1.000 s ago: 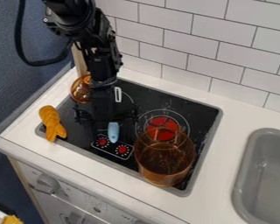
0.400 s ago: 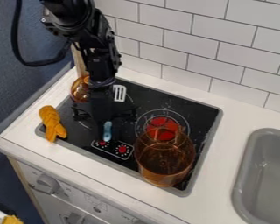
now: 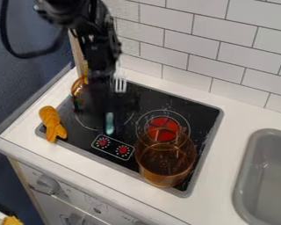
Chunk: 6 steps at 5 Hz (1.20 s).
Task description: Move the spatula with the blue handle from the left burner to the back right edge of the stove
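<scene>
Slotted spatula (image 3: 110,125), apparently pinched by the gripper (image 3: 108,111), had shifted with it toward the tiled wall (image 3: 164,55), suggesting a secure grasp.

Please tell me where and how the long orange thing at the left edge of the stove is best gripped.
Probably across the middle, coming down from above. The orange thing is lying down and clearly longer than wide, so closing on its two long sides looks safest. Its near end overlaps the edge of the stove.
</scene>
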Each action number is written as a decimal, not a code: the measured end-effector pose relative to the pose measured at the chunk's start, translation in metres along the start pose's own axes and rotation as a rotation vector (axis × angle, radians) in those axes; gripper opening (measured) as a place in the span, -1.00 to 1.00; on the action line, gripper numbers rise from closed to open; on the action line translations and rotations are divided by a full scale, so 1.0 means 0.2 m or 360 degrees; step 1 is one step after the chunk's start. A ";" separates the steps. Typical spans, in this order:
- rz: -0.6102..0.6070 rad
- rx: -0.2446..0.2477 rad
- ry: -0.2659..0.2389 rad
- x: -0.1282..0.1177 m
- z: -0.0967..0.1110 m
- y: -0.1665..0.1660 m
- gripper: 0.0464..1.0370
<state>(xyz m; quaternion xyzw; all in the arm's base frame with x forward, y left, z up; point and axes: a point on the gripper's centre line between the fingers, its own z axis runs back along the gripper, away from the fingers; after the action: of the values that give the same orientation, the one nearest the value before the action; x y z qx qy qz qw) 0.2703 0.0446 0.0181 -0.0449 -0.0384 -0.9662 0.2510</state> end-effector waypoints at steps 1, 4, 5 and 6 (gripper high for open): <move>0.0101 0.0069 0.0023 0.02 0.12 0.08 -0.44; 0.0808 0.0412 0.0051 0.02 0.24 0.48 -0.44; 0.0932 0.0428 0.0019 -0.05 0.18 0.62 -0.44; 0.1031 0.0401 0.0040 -0.10 0.12 0.70 -0.44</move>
<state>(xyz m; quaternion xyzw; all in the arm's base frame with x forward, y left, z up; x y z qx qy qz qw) 0.3587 -0.0656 0.0464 -0.0116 -0.1381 -0.8246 0.5485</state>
